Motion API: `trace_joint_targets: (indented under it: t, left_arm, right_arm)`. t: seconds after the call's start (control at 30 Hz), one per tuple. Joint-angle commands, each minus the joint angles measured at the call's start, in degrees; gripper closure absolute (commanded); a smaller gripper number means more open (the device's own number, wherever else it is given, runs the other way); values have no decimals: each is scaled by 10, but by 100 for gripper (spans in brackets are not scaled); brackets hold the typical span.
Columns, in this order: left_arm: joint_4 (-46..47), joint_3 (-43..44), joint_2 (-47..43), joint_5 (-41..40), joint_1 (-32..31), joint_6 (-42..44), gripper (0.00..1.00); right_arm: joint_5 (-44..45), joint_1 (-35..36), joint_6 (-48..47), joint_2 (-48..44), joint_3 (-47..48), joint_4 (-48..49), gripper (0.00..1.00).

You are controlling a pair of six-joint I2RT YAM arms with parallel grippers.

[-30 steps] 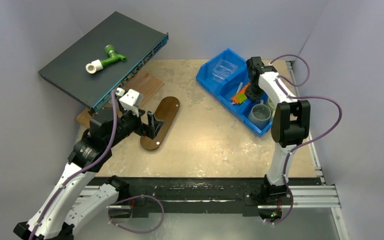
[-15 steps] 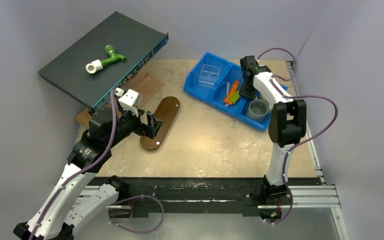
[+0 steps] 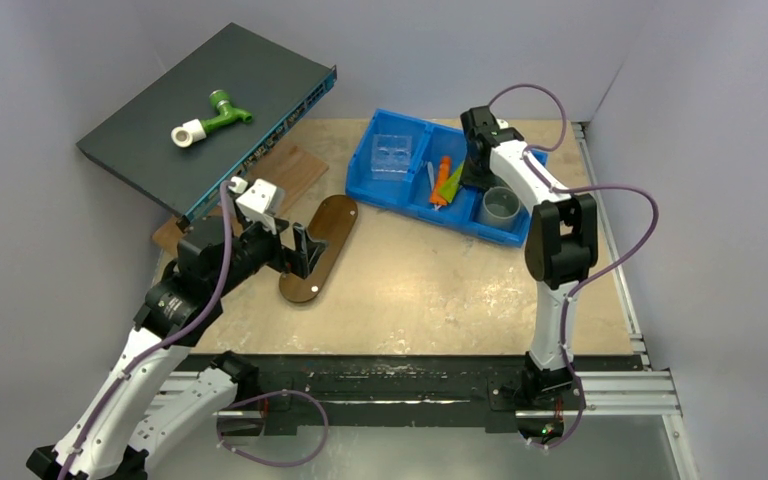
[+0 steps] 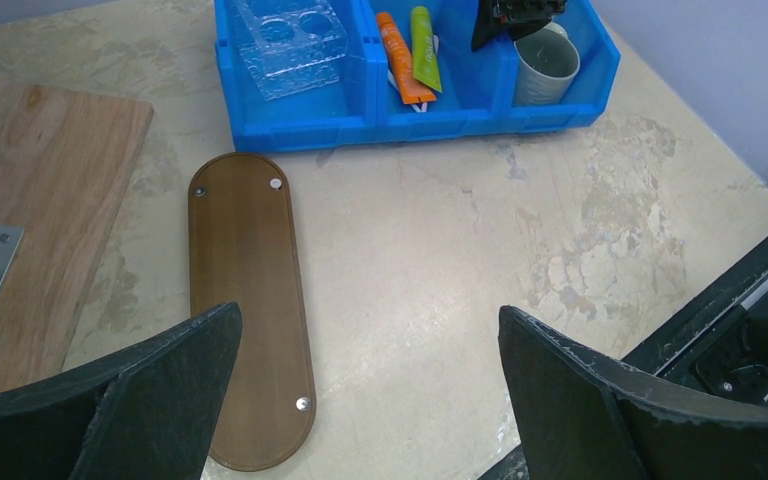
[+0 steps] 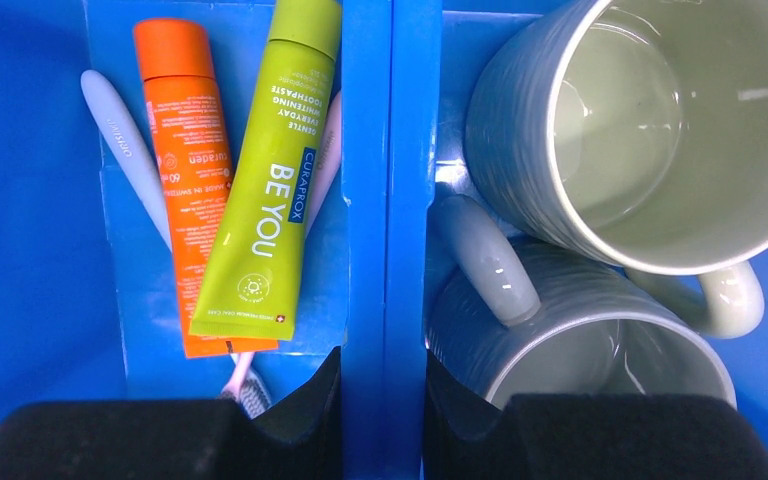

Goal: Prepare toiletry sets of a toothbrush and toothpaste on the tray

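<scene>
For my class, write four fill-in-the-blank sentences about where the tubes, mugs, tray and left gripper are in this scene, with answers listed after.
The lime-green tube and orange tube lie in the blue bin's ___ compartment.
The compartment beside them holds ___ mugs.
The oval tray has ___ lying on it.
The left gripper's jaws stand ___.
Answers: middle; two; nothing; open.

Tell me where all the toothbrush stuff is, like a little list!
tray: bare, on the table
bin: blue, beyond the tray
orange tube, green tube: middle compartment, side by side
pale toothbrush, pink toothbrush: same compartment, partly under the tubes
mugs: two, next compartment
left end effector: open, near tray
right end effector: shut on the bin's divider
</scene>
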Motion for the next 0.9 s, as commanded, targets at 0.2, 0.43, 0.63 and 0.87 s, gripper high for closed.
trace_joint_targets:
  t: [0.2, 0.43, 0.63, 0.87]
  left_arm:
    - [16, -4, 23, -1, -1, -3, 0]
    - [15, 6, 73, -28, -1, -33, 0]
    - [-15, 47, 145, -71, -1, -99, 0]
    - [-22, 79, 238, -126, -1, -173, 6]
  right_arm:
    - [14, 1, -22, -71, 69, 49, 48]
    - [-11, 1, -9, -150, 28, 45, 35]
    - [-42, 2, -10, -231, -34, 57, 31]
    - [-165, 3, 20, -339, -145, 115, 29]
